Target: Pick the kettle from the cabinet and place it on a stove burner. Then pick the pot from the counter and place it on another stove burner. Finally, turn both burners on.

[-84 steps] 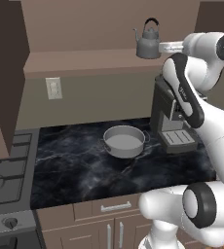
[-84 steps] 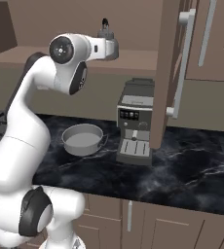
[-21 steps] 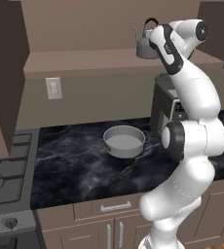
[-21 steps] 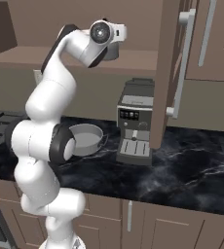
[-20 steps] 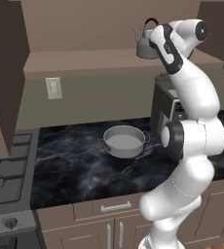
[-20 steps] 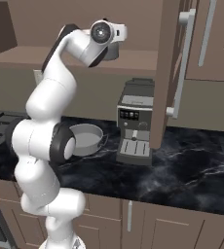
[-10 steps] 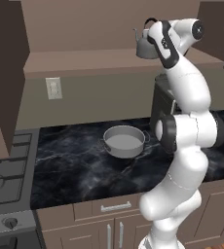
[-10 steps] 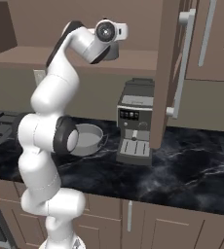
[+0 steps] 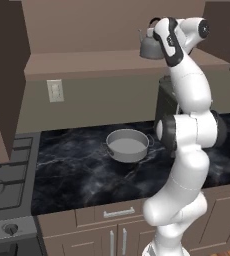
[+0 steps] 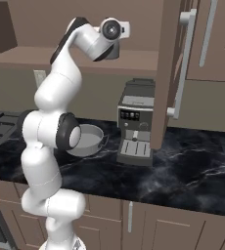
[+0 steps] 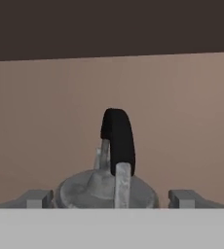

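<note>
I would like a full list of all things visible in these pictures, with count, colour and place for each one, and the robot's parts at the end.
kettle: one, grey with black arched handle, on the cabinet shelf, between the open fingers.
cabinet: one, brown, on the wall above the counter.
pot: one, grey, on the counter, left of the coffee machine.
counter: one, glossy black with white veins, over brown drawers.
stove burners: dark grey grates, left of the counter; count unclear.
knobs: two in view, grey, on the range front.
coffee machine: one, grey and black, on the counter.
wall outlet: one, white, under the cabinet.
arm: one, white with dark joints.
gripper: one, open, at the kettle.
</note>
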Controlling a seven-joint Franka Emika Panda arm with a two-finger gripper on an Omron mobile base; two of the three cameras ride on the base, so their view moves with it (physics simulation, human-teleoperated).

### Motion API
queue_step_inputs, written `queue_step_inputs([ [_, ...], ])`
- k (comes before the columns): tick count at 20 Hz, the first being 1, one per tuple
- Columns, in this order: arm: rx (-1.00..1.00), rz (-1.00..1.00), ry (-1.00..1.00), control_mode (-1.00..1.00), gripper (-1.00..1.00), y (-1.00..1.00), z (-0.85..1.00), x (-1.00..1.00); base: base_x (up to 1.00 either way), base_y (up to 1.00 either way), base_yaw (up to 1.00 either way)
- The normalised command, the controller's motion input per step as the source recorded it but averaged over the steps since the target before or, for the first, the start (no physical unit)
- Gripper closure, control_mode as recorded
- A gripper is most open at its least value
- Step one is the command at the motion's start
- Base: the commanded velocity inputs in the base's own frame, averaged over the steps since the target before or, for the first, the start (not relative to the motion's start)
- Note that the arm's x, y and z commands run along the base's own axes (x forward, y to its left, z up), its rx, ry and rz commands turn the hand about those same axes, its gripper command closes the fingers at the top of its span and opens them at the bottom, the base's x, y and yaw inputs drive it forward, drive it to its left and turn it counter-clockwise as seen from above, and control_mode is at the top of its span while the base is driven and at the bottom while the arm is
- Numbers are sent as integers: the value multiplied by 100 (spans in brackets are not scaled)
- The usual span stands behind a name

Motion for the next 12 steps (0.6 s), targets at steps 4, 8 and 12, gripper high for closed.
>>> queue_step_inputs([
  [4,0,2,-1,-100,100,0,0,2,0,0,0],
  [8,0,1,0,-100,100,0,0,1,0,0,0],
  [12,0,1,0,-100,100,0,0,0,0,0,0],
])
